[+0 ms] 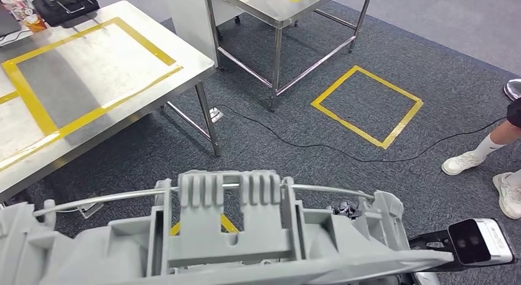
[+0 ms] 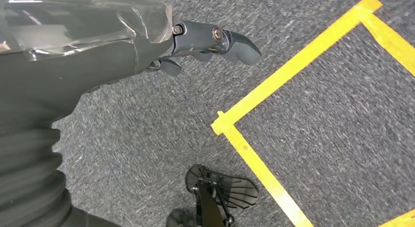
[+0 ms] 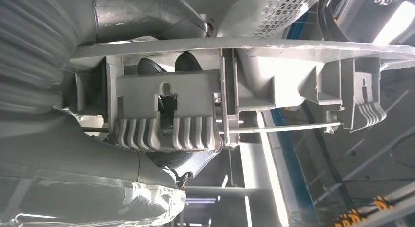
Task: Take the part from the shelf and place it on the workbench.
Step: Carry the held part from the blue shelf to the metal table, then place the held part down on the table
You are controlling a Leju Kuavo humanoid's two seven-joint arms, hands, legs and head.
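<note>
The part (image 1: pixel 227 236) is a large grey plastic moulding with ribbed clips and a thin metal rod along its top. It spans the bottom of the head view, low in front of my body. In the right wrist view my right hand (image 3: pixel 98 153) grips the part (image 3: pixel 166 97), the thumb (image 3: pixel 191 161) on one side and dark fingers behind its clip block. My left hand (image 2: pixel 210 41) hangs over the grey carpet with nothing in it, fingers loosely apart. The steel workbench (image 1: pixel 92 70), marked with yellow tape, stands ahead on the left.
A second steel table (image 1: pixel 276 8) stands behind, with legs and crossbars near a taped yellow square (image 1: pixel 367 104) on the carpet. A black cable (image 1: pixel 344 151) crosses the floor. A person's feet in white shoes (image 1: pixel 467 162) are at right. A cup (image 1: pixel 18 3) sits at the workbench's far corner.
</note>
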